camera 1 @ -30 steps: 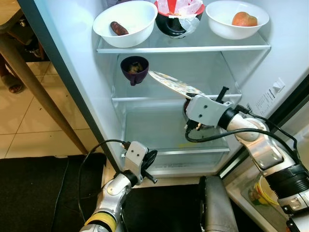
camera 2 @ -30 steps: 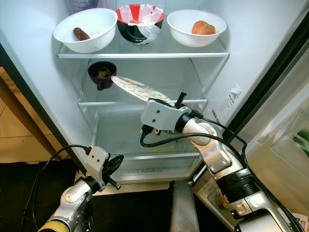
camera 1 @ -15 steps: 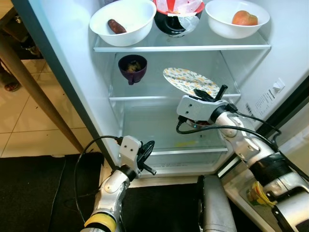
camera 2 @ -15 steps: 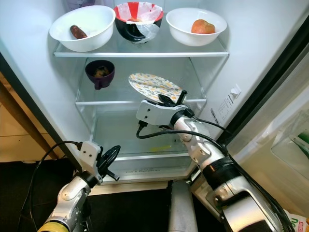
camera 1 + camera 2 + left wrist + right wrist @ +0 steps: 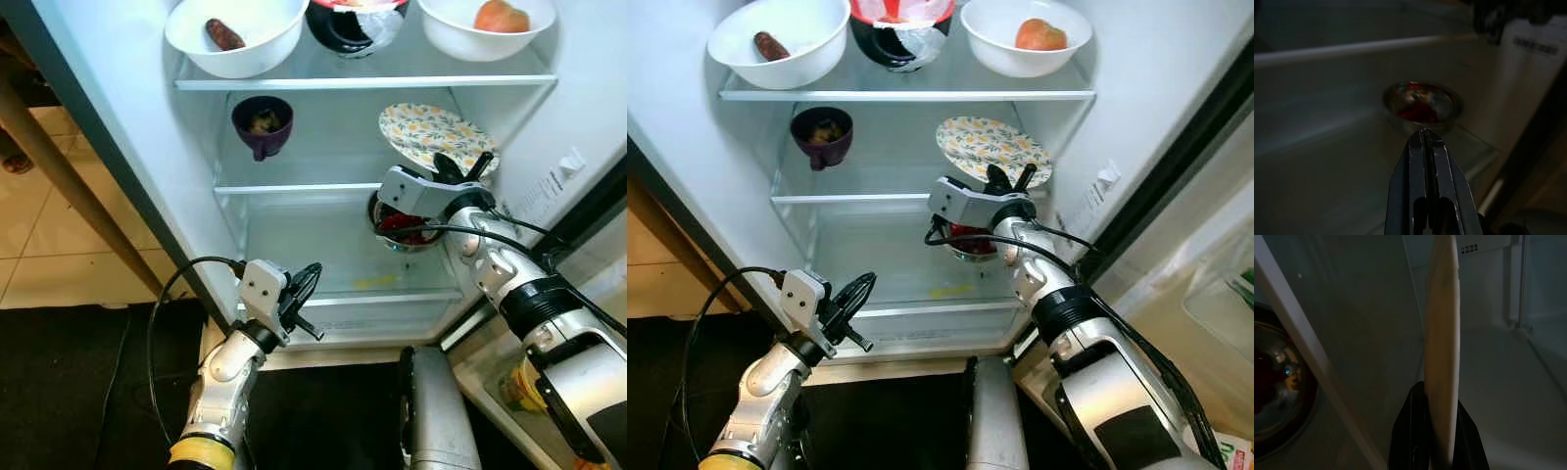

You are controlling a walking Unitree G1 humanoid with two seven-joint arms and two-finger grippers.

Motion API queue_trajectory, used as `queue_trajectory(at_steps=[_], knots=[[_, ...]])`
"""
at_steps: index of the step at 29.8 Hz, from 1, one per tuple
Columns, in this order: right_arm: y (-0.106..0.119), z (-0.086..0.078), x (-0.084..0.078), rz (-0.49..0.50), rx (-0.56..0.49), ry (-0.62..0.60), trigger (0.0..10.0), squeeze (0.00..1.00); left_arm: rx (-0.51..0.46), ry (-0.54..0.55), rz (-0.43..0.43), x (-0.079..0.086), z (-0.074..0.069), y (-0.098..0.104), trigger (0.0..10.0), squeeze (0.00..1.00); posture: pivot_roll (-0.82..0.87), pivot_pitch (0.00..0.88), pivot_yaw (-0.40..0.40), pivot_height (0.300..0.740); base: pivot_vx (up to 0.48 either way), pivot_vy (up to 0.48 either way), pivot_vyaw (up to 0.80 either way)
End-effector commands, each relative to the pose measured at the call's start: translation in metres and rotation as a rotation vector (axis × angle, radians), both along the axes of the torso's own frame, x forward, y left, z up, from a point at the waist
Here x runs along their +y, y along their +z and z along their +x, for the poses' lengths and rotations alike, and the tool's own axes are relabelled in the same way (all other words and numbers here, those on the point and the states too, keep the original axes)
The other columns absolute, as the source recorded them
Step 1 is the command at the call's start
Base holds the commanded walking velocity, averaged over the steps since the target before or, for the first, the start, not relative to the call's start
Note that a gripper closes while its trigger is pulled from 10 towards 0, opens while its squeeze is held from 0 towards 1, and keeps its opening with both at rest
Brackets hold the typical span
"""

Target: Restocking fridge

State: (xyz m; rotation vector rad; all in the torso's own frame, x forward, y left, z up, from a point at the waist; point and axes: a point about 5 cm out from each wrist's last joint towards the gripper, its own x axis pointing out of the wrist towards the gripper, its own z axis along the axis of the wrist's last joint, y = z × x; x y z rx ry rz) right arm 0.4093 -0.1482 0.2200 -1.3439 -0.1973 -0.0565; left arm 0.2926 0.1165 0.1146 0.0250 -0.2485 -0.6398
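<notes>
Right hand [image 5: 1009, 183] clamped on patterned plate [image 5: 992, 150], above steel bowl [image 5: 970, 240], purple cup [image 5: 821, 133] left

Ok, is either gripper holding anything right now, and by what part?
The right gripper pinches the patterned plate by its near rim, over the middle shelf. The left gripper is shut and holds nothing.

Left claw [image 5: 1426, 133] closed, dim fridge shelf [image 5: 1327, 142] beyond — steel bowl [image 5: 1422, 105], red contents.
</notes>
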Motion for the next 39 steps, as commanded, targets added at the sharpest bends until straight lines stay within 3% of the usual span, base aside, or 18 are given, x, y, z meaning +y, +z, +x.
queue_trajectory(at_steps=[1,14,20,21,23,24,26,27,28,35,39], knots=[[-0.002,0.001,-0.004,-0.014,-0.017,-0.028,10.0,0.00,0.016,-0.001,0.017,0.003,-0.003,-0.002,10.0,0.00,0.01,0.346,-0.017,0.418,0.000,0.000,0.00],[0.016,0.009,0.001,-0.056,-0.126,-0.054,10.0,0.00,-0.008,0.056,0.042,0.025,-0.011,0.022,10.0,0.00,0.05,0.413,0.008,0.418,0.000,0.000,0.00],[0.029,0.011,0.002,-0.078,-0.172,-0.060,10.0,0.00,-0.008,0.059,0.036,0.023,-0.018,0.028,10.0,0.00,0.06,0.434,0.009,0.418,0.000,0.000,0.00],[0.032,0.012,0.003,-0.091,-0.183,-0.058,10.0,0.13,-0.001,0.055,0.033,0.020,-0.021,0.029,10.0,0.00,0.06,0.439,0.009,0.418,0.000,0.000,0.00],[0.033,0.012,0.004,-0.095,-0.187,-0.059,10.0,0.13,0.001,0.054,0.032,0.020,-0.022,0.029,10.0,0.00,0.06,0.439,0.009,0.418,0.000,0.000,0.00],[0.033,0.012,0.004,-0.105,-0.190,-0.058,9.7,0.82,0.005,0.052,0.030,0.019,-0.023,0.029,10.0,0.00,0.06,0.442,0.009,0.418,0.000,0.000,0.00],[0.034,0.012,0.005,-0.112,-0.192,-0.057,9.7,0.82,0.008,0.051,0.029,0.018,-0.024,0.030,10.0,0.00,0.07,0.445,0.009,0.418,0.000,0.000,0.00],[0.034,0.012,0.005,-0.115,-0.191,-0.057,9.6,1.00,0.010,0.050,0.029,0.018,-0.025,0.030,10.0,0.00,0.07,0.445,0.009,0.418,0.000,0.000,0.00],[0.035,0.012,0.005,-0.121,-0.202,-0.054,10.0,1.00,0.012,0.050,0.029,0.018,-0.025,0.030,10.0,0.00,0.07,0.445,0.007,0.418,0.000,0.000,0.00],[0.046,0.013,0.006,-0.098,-0.217,-0.013,10.0,1.00,0.012,0.054,0.024,0.017,-0.022,0.032,10.0,0.00,0.06,0.424,-0.001,0.418,0.000,0.000,0.00],[0.046,0.014,0.005,-0.030,-0.107,0.076,10.0,1.00,0.013,0.049,0.019,0.013,-0.020,0.033,10.0,0.00,0.04,0.401,-0.007,0.418,0.000,0.000,0.00]])
